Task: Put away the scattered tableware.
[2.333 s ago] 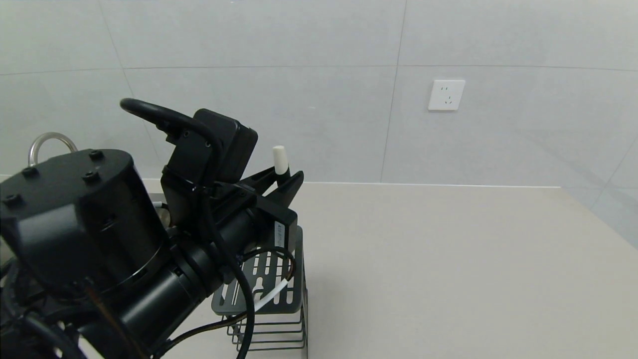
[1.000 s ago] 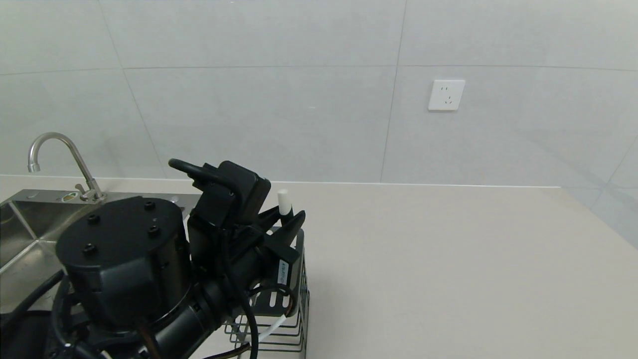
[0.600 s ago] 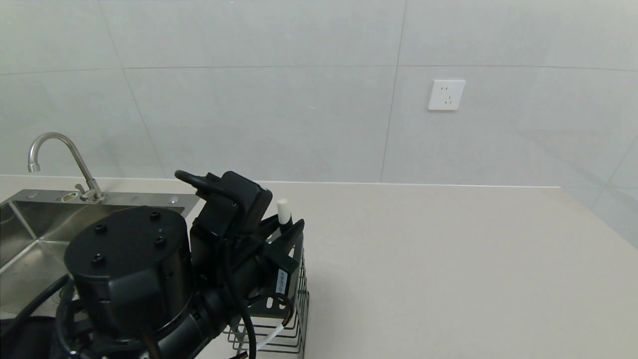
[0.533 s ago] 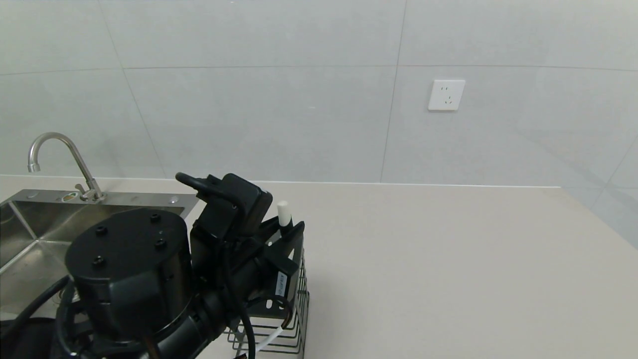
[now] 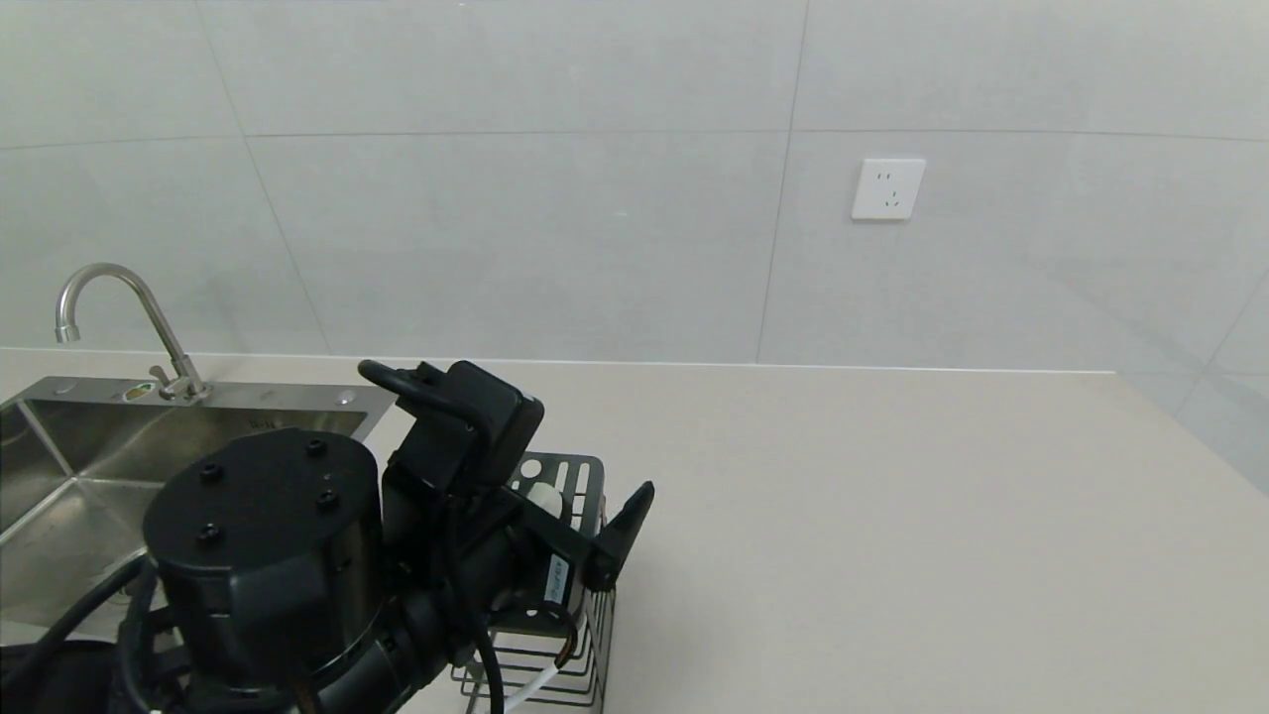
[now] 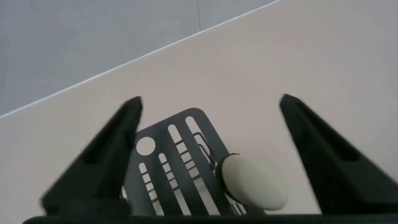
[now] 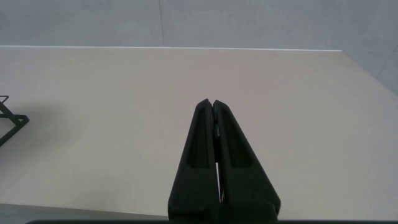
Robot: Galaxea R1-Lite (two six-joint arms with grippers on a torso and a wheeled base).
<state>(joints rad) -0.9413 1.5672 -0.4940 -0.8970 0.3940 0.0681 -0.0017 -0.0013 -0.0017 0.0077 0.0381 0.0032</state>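
We take the dark slotted rack [image 5: 585, 474] as our mark: it stands on the pale counter [image 5: 892, 555], and the white-handled utensil [image 5: 543, 499] stands in it, handle end up. From the head view the left arm covers much of the rack, and we see one finger of the left gripper [image 6: 210, 109] jutting out past the rack's right side. The left wrist view looks out toward the wall between the fingers [image 6: 323, 155]: they are spread wide, and the rounded handle [image 6: 252, 182] sits between them, touching neither. What kind of utensil it is we cannot tell. The right wrist view shows the right gripper [image 7: 214, 109] over bare counter, its fingers pressed together with nothing between them. Left of the rack the counter ends at the steel sink [image 5: 59, 436] with its faucet [image 5: 109, 297]. To the right of the rack, and beyond it to the tiled wall with its wall socket [image 5: 887, 188], the counter runs open.
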